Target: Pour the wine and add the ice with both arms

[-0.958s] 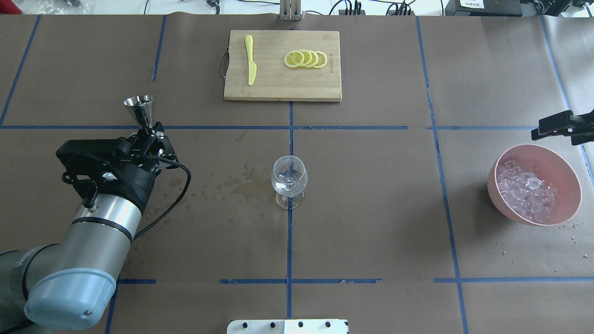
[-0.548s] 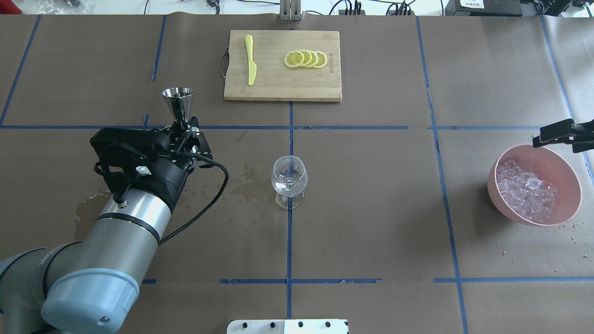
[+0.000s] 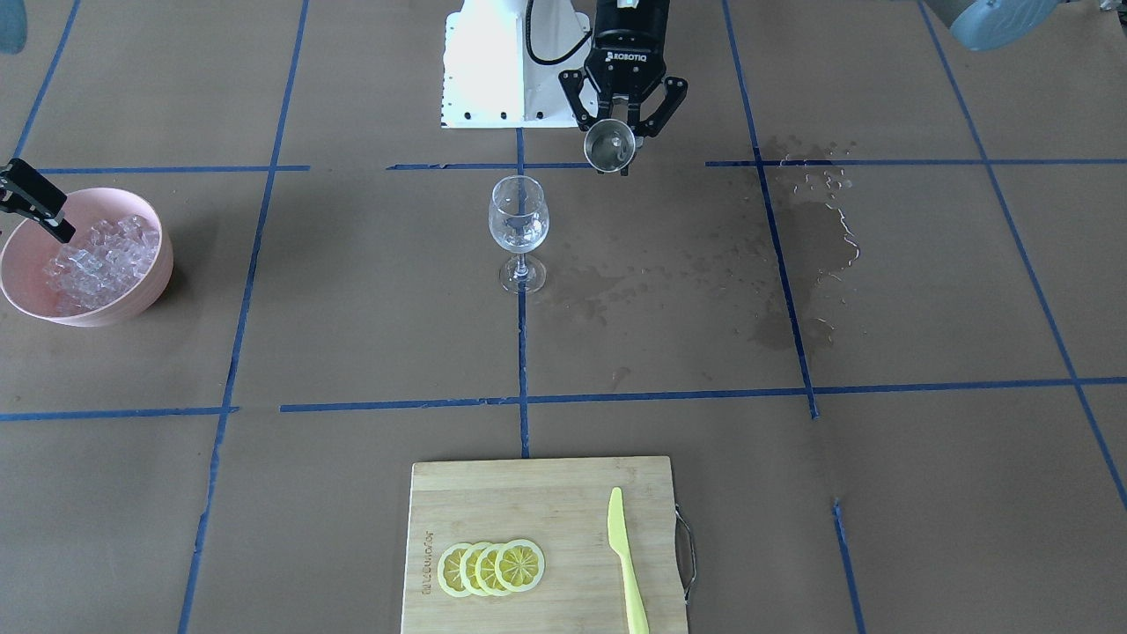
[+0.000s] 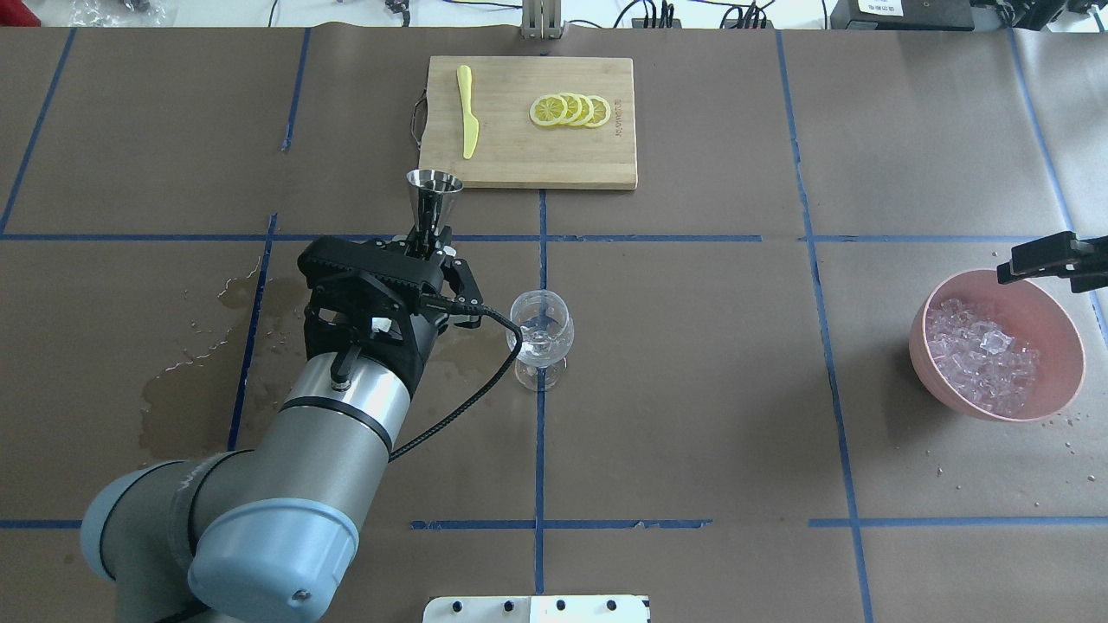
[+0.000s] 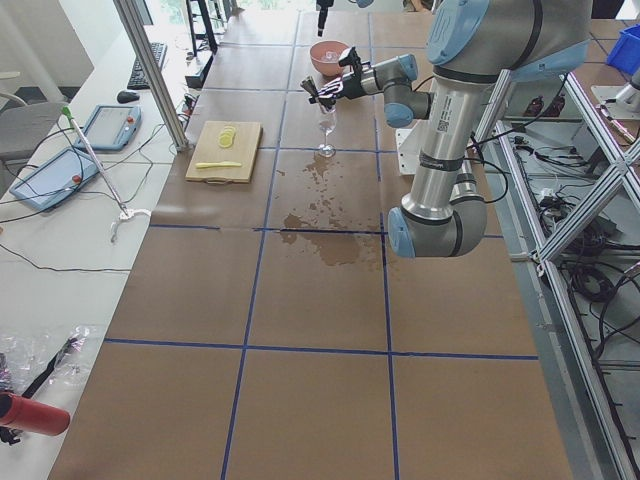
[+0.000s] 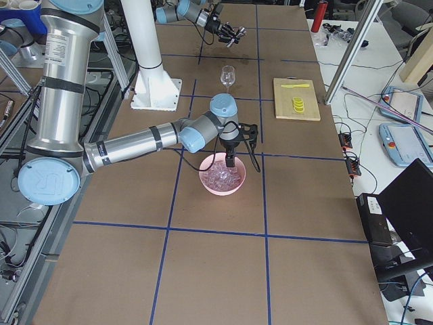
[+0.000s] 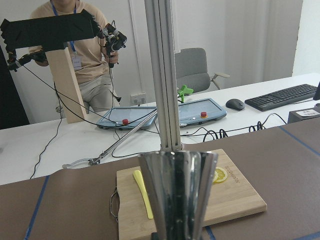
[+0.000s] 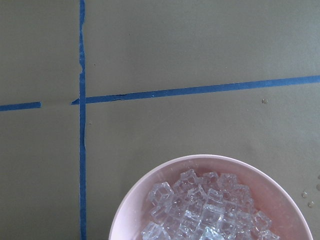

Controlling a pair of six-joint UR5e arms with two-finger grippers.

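Bright, even light falls from overhead. The shiny steel cone-shaped cup point(image 7: 176, 195) pinched in my left gripper point(image 3: 623, 128) sits right against my wrist lens, slightly soft and streaked with reflections; the room beyond it glares pale. Below my right fingers point(image 4: 1039, 253), the clear glassy ice cubes point(image 8: 205, 212) glint crisply, and the round pink bowl point(image 4: 1058, 333) holding them drops a soft shadow.

**Silver-grey tubes, blue caps**

The left arm point(image 4: 342, 424) and right arm point(image 6: 128, 145) are silver-grey cylinders with light-blue joint caps point(image 4: 273, 554) — black bands ring the wrists. A ribbed black cable point(image 4: 456, 403) serves the black left gripper point(image 3: 622, 125), lettered "ROBOTIQ" in white.
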